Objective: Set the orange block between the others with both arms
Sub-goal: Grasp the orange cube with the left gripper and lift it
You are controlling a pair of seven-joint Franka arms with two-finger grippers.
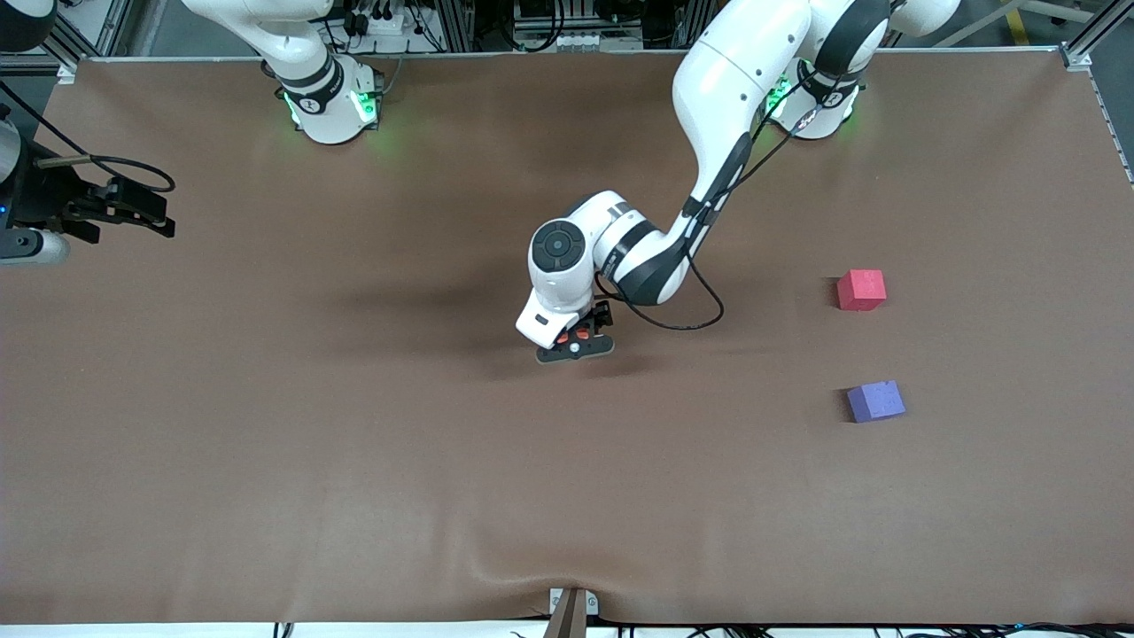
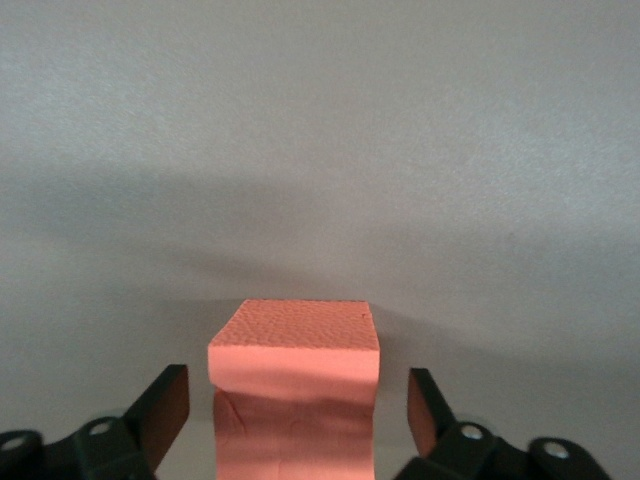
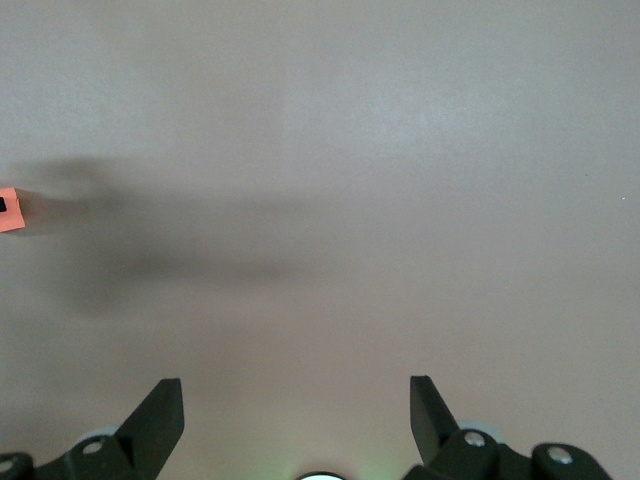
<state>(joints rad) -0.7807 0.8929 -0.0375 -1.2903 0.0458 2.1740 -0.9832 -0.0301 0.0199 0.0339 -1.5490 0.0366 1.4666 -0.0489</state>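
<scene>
Orange block (image 2: pixel 295 390) sits mid-table between the left gripper's (image 2: pixel 298 420) spread fingers, gaps showing either side. Red cube (image 1: pixel 861 290) and purple cube (image 1: pixel 875 400) lie near the left arm's end. Right gripper (image 3: pixel 298 420) waits open. Off-centre closing might nudge the block askew.

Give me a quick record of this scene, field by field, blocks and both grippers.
orange block: on the table mid-table, between the left gripper's fingers, gaps both sides
left gripper: open, lowered around the orange block
right gripper: open, waiting over bare table
red-pink cube: toward the left arm's end
purple-blue cube: nearer the front camera than the red-pink cube
</scene>
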